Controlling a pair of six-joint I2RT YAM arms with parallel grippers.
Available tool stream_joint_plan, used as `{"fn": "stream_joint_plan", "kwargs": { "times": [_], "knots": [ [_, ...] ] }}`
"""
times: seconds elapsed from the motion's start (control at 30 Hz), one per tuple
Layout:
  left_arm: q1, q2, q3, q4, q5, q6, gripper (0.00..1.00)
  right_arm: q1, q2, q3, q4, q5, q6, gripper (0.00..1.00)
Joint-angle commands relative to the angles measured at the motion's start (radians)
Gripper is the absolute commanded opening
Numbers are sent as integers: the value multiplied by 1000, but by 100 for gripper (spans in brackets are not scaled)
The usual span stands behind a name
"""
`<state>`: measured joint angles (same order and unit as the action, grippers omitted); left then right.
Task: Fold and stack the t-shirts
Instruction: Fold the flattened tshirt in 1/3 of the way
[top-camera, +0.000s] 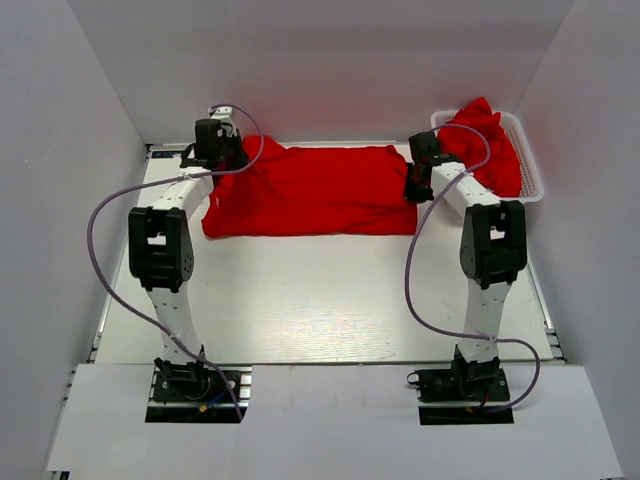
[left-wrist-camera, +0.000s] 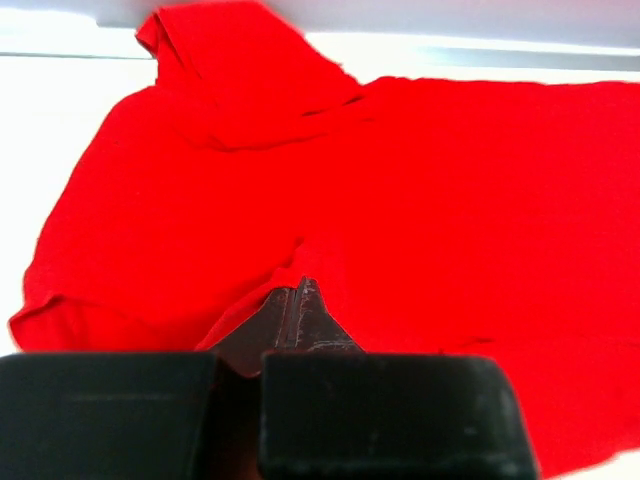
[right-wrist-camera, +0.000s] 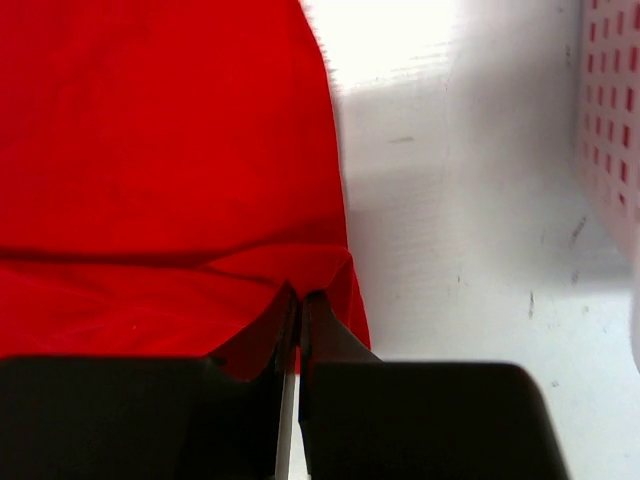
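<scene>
Nearest, at the table's (top-camera: 320, 300) near edge, stand the two bases; left arm (top-camera: 160, 250) and right arm (top-camera: 490, 245) both reach toward the far side, a purple cable (top-camera: 100, 235) looping along each. Red t-shirt (top-camera: 310, 190) lies spread sideways across the far half of the table, mostly flat, one sleeve (left-wrist-camera: 215, 70) rumpled at its far left corner. Left gripper (left-wrist-camera: 298, 290) is at the shirt's left end, fingers pressed together with a fold of red cloth nipped at the tips. Right gripper (right-wrist-camera: 298, 298) is at the shirt's right edge, jaws nearly touching, pinching the fabric there. White slotted basket (top-camera: 532, 165) sits in the far right corner, just beside the right gripper, with a heap of red cloth (top-camera: 488, 145) mounded inside.
</scene>
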<state>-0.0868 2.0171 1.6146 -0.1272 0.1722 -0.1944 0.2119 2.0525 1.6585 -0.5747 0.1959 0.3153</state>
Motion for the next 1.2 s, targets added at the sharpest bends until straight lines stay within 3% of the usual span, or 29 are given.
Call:
{"fn": "stream_joint_plan", "kwargs": {
  "times": [0.0, 0.1, 0.13, 0.17, 0.2, 0.23, 0.27, 0.3, 0.33, 0.57, 0.77, 0.87, 0.93, 1.07, 1.17],
  "knots": [
    [12, 70, 74, 57, 41, 26, 0, -19, 53, 82, -1, 14, 1, 3],
    [12, 182, 264, -18, -5, 26, 1, -26, 95, 152, -25, 19, 4, 29],
    [12, 207, 306, -52, -23, 13, 13, -28, 104, 161, -28, 20, 8, 38],
    [12, 244, 342, -111, -45, 13, 32, -29, 104, 181, -37, 17, 8, 45],
    [21, 255, 373, -132, -65, -5, 70, -28, 94, 187, -37, 13, -1, 53],
    [21, 255, 408, -132, -65, -5, 96, -28, 92, 193, -36, -4, -4, 67],
    [21, 255, 409, -132, -65, -5, 100, -26, 86, 196, -28, -15, -10, 75],
    [21, 255, 422, -143, -65, -14, 100, -26, 66, 193, -18, -27, -34, 88],
    [21, 243, 432, -143, -65, -14, 100, -23, 58, 190, -13, -62, -38, 90],
    [30, 128, 392, -209, -57, -23, 100, -17, -64, 104, 16, -138, -68, 90],
    [30, -41, 153, -236, -25, -25, 100, -16, -182, -41, 71, -142, -76, 90],
    [10, -147, -64, -195, 4, -57, 100, -9, -225, -111, 98, -170, -99, 90],
    [10, -204, -187, -151, 53, -82, 100, 3, -235, -161, 127, -278, -110, 90],
    [10, -231, -338, -80, 104, -112, 100, 17, -213, -187, 142, -335, -104, 90],
    [22, -218, -360, -83, 95, -125, 100, 26, -146, -169, 153, -354, -99, 90]
  ]
}}
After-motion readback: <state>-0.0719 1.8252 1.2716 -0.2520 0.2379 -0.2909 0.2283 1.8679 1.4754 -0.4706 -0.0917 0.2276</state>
